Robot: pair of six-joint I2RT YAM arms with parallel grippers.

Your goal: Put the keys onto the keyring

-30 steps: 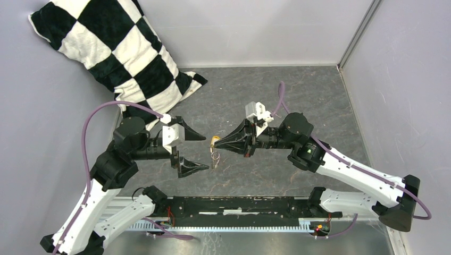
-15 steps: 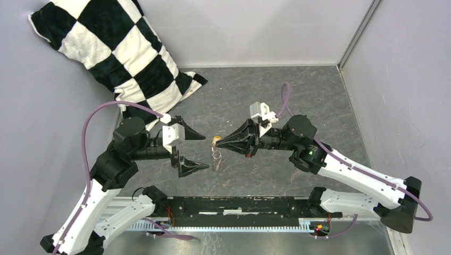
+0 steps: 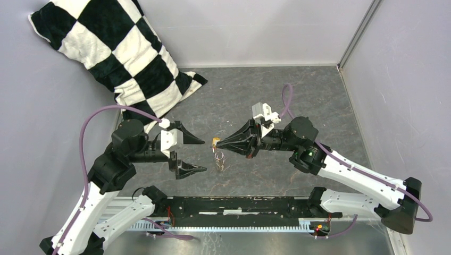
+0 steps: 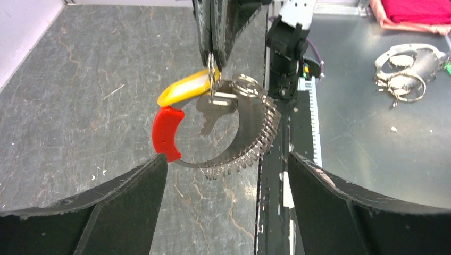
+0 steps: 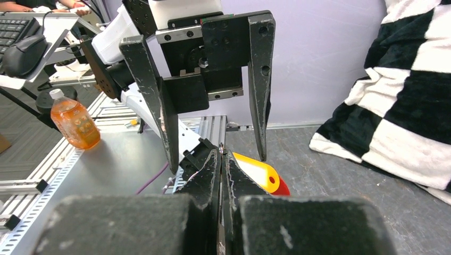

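- The right gripper (image 3: 219, 143) was closed tight. The keyring (image 4: 250, 133) hung from its tips by a thin metal loop, above the grey table (image 3: 298, 90), and I judged it did not touch the table.
- The keyring had a red sleeve (image 4: 166, 133) on one arc and a beaded edge on the opposite arc. A yellow tag (image 4: 183, 87) and a silver key (image 4: 215, 106) hung at its top, just under the closed tips.
- I could not tell whether the key was already threaded on the ring or only lay against it.
- The left gripper (image 3: 203, 155) stood wide and held nothing. The ring hung just in front of its fingertips (image 4: 122, 207), near them but apart.
- I judged the step in hand to be that the left gripper takes the ring.
- To do this well, it should come in slowly with the ring centred between the jaws, because a freely hanging ring can swing or turn at the first touch.
- It should close on the red sleeve or the bare arc, not on the key or the tag, so these two can slide freely.
- The right gripper should not let go until the left grip is firm.
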